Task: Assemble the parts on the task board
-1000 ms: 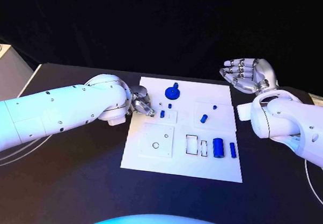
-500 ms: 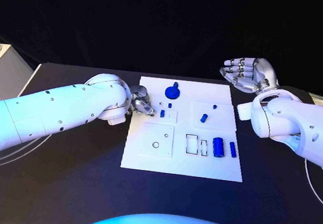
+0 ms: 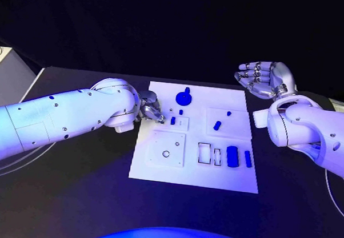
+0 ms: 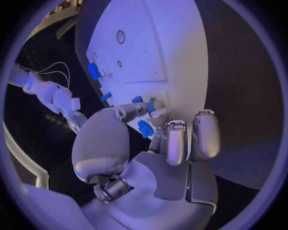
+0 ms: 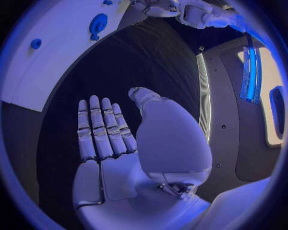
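White task board (image 3: 195, 176) lying flat in the middle of the black table (image 3: 64, 194), long side running away from the robot.

Left hand (image 3: 150, 110) set at the board's left edge, toward its far end, reaching just over the rim. Fingers (image 4: 175, 141) curled in toward the thumb (image 4: 102, 139), tips bunched close together. In the left wrist view, a blue piece (image 4: 146, 128) sits right at those fingertips, with more blue just past them – pinched or only touched, cannot tell.

Small blue peg (image 3: 173, 120) standing on the board just beside the left hand's fingertips. A tinier blue part (image 3: 181, 112) a little farther up the board from it.

Round blue part (image 3: 184, 97) with a knob, near the board's far edge, left of its middle.

Tilted blue part (image 3: 218, 125) on the board's right half, with a small blue dot (image 3: 229, 113) just beyond it.

Thick blue cylinder (image 3: 232, 156) and slim blue part (image 3: 248, 158) lying side by side near the board's right edge, both lengthwise. Two black-rimmed slots (image 3: 204, 153) just left of them. Small ring (image 3: 166, 154) on the square plate at the board's left half.

Right hand (image 3: 263, 78) raised beyond the board's far right corner, well apart from every part – fingers loosely spread, thumb out to the side, palm bare, nothing held.
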You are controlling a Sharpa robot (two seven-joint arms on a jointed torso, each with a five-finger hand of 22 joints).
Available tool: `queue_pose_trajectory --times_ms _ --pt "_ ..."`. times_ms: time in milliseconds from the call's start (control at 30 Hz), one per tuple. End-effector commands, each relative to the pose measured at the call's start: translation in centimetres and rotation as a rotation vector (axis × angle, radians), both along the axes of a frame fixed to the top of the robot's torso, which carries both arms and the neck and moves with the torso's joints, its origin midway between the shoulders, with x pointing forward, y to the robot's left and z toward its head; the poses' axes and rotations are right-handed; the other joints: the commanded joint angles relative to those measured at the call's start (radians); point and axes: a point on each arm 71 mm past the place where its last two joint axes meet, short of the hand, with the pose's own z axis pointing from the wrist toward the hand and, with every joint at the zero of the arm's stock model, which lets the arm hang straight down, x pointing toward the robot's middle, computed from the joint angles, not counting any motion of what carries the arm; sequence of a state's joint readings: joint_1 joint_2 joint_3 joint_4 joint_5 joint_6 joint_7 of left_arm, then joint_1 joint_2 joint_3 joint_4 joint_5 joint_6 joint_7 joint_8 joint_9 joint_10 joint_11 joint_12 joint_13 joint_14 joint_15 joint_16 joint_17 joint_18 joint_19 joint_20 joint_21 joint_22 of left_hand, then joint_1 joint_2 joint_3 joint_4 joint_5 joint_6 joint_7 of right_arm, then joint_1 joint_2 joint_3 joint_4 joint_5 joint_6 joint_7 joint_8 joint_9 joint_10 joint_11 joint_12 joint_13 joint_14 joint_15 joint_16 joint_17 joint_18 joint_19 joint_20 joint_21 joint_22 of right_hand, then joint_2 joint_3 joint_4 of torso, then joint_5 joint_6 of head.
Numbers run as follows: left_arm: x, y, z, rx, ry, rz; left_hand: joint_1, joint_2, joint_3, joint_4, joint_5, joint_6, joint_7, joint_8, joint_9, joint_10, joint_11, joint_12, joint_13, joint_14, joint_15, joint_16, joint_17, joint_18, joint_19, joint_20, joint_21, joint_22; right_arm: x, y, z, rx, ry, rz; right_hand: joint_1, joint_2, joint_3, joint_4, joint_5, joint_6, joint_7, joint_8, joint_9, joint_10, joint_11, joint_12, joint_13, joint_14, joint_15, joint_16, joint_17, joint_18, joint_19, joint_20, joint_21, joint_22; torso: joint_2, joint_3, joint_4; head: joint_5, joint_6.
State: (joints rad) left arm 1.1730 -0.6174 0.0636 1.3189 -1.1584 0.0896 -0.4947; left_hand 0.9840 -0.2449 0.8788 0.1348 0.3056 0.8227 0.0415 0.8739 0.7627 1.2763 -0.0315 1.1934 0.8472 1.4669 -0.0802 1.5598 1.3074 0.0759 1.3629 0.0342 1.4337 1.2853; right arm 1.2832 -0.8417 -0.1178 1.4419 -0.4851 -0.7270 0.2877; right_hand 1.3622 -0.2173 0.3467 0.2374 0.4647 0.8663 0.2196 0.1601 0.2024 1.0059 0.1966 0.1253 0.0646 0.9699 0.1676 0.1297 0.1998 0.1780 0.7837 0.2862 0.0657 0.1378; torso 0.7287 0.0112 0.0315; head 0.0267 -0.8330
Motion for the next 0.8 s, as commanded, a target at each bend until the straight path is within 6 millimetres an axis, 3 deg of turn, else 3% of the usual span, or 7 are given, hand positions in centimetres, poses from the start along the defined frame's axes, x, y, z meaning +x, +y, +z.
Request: queue_pose_trajectory --times_ms 33,367,800 --pt "-0.37 0.02 -1.01 0.025 0.045 -0.010 -0.011 0.001 0.046 -0.056 -0.003 0.002 -0.005 -0.009 -0.003 -0.005 0.000 -0.002 0.000 0.097 -0.003 -0.001 0.242 -0.005 -0.008 0.001 -0.004 -0.001 -0.07 0.20 0.06 -0.001 -0.007 0.021 -0.004 0.006 0.003 -0.002 0.005 0.008 0.038 -0.006 -0.001 0.007 0.002 -0.006 -0.001 0.005 -0.001 -0.006 -0.001 0.005 -0.009 0.000 -0.001 -0.001 0.000 0.0001 0.0007 0.000 0.002" --pt "-0.26 0.05 -0.93 0.026 0.027 -0.003 -0.026 -0.002 -0.010 -0.022 -0.005 0.012 -0.006 -0.015 -0.011 -0.006 -0.001 0.001 0.000 0.097 -0.004 -0.002 0.242 -0.005 -0.008 0.000 -0.006 -0.002 -0.13 0.18 0.07 0.000 -0.007 0.021 -0.004 0.006 0.004 -0.002 0.006 0.009 0.038 -0.006 -0.001 0.008 0.002 -0.007 -0.001 0.005 0.000 -0.007 -0.002 0.005 -0.014 0.000 -0.002 -0.003 0.002 -0.0011 0.0002 0.000 0.005" --pt "-0.15 -0.01 -0.84 0.033 -0.005 0.002 -0.023 0.002 -0.014 -0.020 -0.003 0.013 -0.007 -0.016 -0.012 -0.005 -0.002 0.002 0.003 0.097 -0.004 -0.002 0.241 -0.005 -0.007 0.000 -0.006 -0.002 -0.26 0.27 0.10 0.002 -0.006 0.026 -0.004 0.006 0.004 -0.002 0.006 0.009 0.038 -0.006 -0.001 0.008 0.002 -0.007 -0.001 0.005 0.000 -0.007 -0.002 0.004 -0.016 0.000 -0.002 -0.004 0.000 -0.0026 0.0009 -0.001 0.004"
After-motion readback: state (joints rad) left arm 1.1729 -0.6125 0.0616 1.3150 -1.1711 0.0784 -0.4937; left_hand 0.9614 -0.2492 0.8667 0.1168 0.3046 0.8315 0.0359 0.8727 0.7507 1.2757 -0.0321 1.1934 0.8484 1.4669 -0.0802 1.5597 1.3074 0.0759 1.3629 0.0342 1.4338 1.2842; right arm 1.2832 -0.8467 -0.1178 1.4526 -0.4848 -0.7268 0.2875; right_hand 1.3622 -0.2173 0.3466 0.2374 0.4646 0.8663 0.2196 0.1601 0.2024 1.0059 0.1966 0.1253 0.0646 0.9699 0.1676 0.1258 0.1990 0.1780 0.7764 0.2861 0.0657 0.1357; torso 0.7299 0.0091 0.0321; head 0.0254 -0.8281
